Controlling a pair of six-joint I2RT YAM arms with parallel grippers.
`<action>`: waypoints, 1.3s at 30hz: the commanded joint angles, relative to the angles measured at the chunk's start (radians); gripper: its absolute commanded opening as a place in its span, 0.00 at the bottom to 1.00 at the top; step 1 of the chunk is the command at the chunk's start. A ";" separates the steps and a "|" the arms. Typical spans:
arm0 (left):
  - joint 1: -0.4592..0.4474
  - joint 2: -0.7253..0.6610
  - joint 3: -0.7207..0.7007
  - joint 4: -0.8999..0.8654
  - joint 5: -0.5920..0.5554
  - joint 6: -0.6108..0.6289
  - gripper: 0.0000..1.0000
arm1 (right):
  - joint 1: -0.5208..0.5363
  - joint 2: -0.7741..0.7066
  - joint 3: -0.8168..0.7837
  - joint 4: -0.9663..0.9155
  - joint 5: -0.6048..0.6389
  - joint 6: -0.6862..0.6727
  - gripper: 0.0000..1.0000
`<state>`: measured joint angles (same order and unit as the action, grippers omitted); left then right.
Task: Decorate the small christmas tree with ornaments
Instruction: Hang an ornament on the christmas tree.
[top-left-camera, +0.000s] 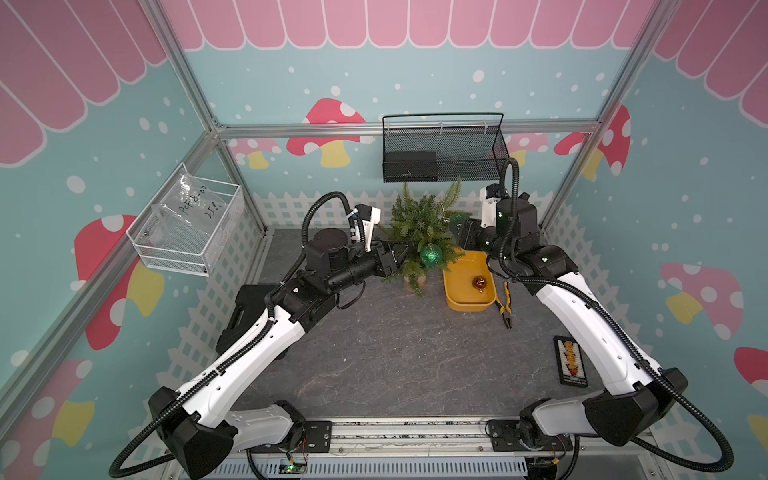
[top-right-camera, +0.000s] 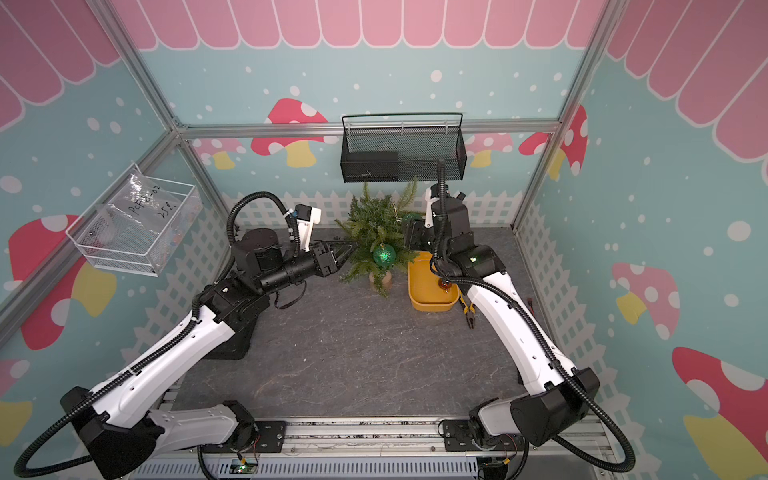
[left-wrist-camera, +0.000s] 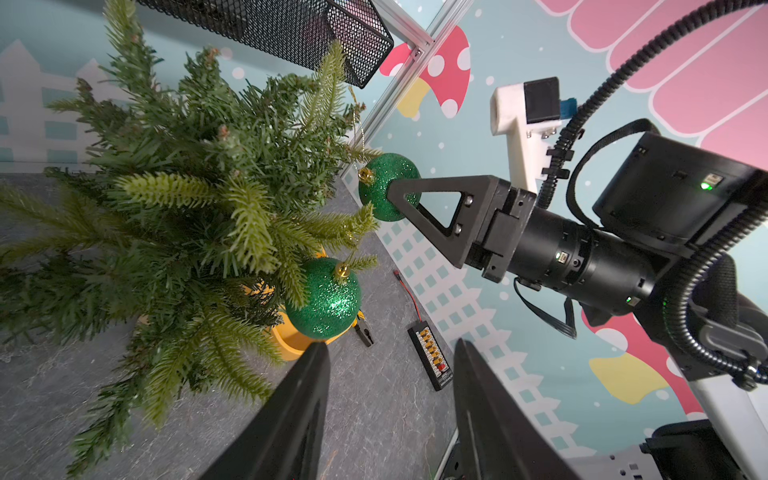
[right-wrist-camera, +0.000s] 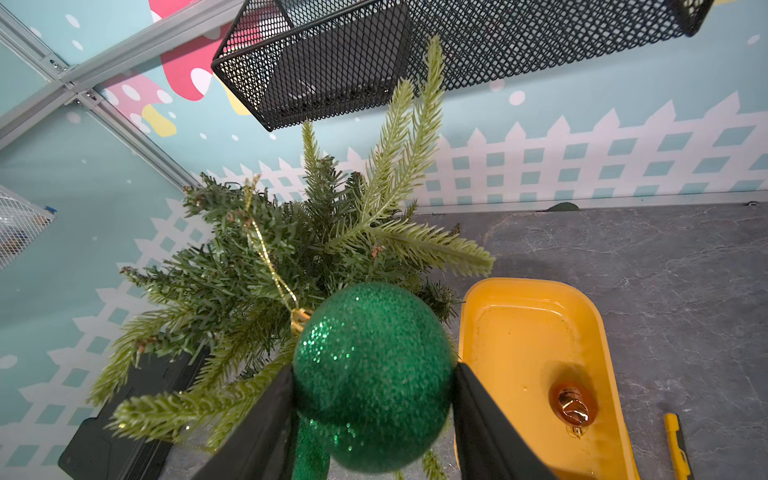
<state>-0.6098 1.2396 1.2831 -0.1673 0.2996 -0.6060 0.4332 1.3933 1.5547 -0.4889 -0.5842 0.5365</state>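
Standing at 12 o'clock on the table (top-left-camera: 395, 353), the tree (top-left-camera: 417, 226) is carrying one green bauble (top-left-camera: 431, 254) at its 5 o'clock side, with the tray (top-left-camera: 451, 305) lying at its 4 o'clock. The left gripper (left-wrist-camera: 390, 345) is hovering at the tree's 9 o'clock edge, jaws partly apart and empty, while the right gripper (right-wrist-camera: 372, 368) is clamping a second green bauble (right-wrist-camera: 374, 345) at the tree's 2 o'clock edge, its gold loop (right-wrist-camera: 266, 253) reaching a branch tip. The copper bauble (top-left-camera: 478, 282) is lying in the tray.
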 joint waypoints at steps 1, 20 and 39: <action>0.006 -0.025 -0.010 0.005 0.004 -0.002 0.51 | 0.006 -0.009 -0.014 0.042 0.014 0.014 0.52; 0.006 -0.060 -0.059 0.003 0.002 -0.001 0.51 | 0.003 -0.086 -0.074 0.045 0.053 0.008 0.68; 0.007 -0.183 -0.266 -0.014 -0.013 -0.024 0.53 | -0.011 -0.344 -0.336 0.025 0.221 0.006 0.64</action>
<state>-0.6090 1.0821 1.0515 -0.1699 0.2878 -0.6136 0.4305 1.0763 1.2514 -0.4637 -0.4255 0.5468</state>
